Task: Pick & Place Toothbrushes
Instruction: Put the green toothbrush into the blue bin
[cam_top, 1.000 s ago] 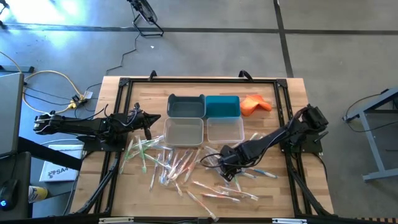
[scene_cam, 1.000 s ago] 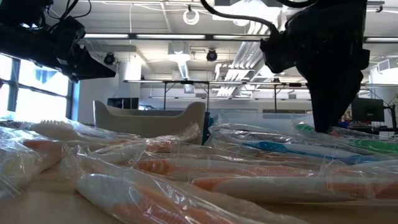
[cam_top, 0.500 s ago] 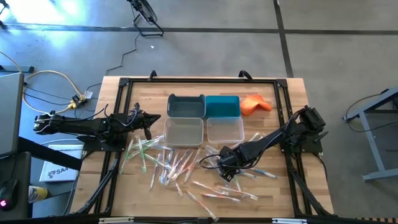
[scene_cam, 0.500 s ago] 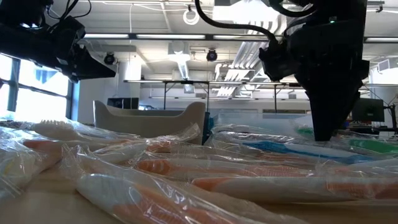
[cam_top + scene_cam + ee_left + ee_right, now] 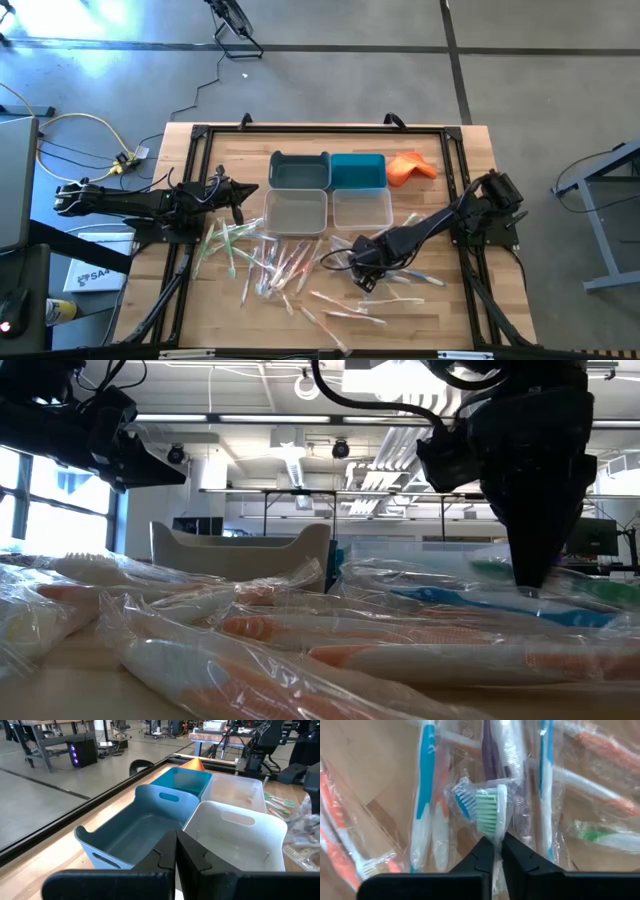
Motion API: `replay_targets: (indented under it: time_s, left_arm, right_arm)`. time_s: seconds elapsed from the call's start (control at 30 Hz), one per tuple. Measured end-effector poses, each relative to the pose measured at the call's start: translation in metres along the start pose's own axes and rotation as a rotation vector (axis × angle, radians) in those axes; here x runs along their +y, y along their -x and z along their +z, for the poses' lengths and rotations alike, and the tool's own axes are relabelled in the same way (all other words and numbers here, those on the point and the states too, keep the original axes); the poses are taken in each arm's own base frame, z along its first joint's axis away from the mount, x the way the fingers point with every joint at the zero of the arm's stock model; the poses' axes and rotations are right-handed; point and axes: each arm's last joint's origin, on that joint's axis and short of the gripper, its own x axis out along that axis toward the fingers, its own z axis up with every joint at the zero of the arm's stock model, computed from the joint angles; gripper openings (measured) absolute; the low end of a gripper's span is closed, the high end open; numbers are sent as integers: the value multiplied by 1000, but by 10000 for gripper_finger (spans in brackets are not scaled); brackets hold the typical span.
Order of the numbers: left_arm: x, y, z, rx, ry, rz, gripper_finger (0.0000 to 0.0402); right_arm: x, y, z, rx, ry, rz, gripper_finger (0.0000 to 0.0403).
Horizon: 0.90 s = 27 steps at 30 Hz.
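**A:** Clear plastic wrappers are what make this pile awkward, aren't they? Where do the toothbrushes (image 5: pixel 290 265) lie?

**B:** Scattered loose across the near half of the tabletop (image 5: pixel 225 140), in front of the four bins (image 5: pixel 330 190). They overlap each other, so one has to be singled out by an end that sticks free.

**A:** And the right pincer (image 5: pixel 362 282)?

**B:** Low over the right part of the heap, pressed together on one wrapped brush. In the right wrist view the fingertips (image 5: pixel 485 851) nip the wrapper just below a green-bristled toothbrush head (image 5: pixel 487 815). A blue-bristled head lies right beside it, possibly in the same wrapper. I cannot tell whether both are caught.

**A:** Why grip at the head end?

**B:** My guess is that end lay uppermost, clear of its neighbours.

**A:** The left pincer (image 5: pixel 176 851)?

**B:** Shut on nothing, waiting above the tabletop's left side, facing the grey-blue bin (image 5: pixel 135 825) and the white bin (image 5: pixel 240 827). Parked there, it leaves the pile to the right arm.

**A:** The orange cloth (image 5: pixel 410 166)?

**B:** Far right, beside the teal bin, untouched.
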Motion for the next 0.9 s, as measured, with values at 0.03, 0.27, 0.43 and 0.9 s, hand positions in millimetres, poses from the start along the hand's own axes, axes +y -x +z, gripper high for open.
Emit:
replay_targets:
  time_s: [0.03, 0.27, 0.43, 0.9]
  left_arm:
    - [0, 0, 0, 0, 0, 0, 0]
    - [0, 0, 0, 0, 0, 0, 0]
    - [0, 0, 0, 0, 0, 0, 0]
    - [0, 0, 0, 0, 0, 0, 0]
  right_arm:
    - [0, 0, 0, 9, -1, 6, 12]
    - [-2, 23, 4, -37, -12, 72, 15]
    - [-8, 60, 9, -157, -16, 142, 13]
    - [-57, 172, 10, -749, 76, 84, 12]
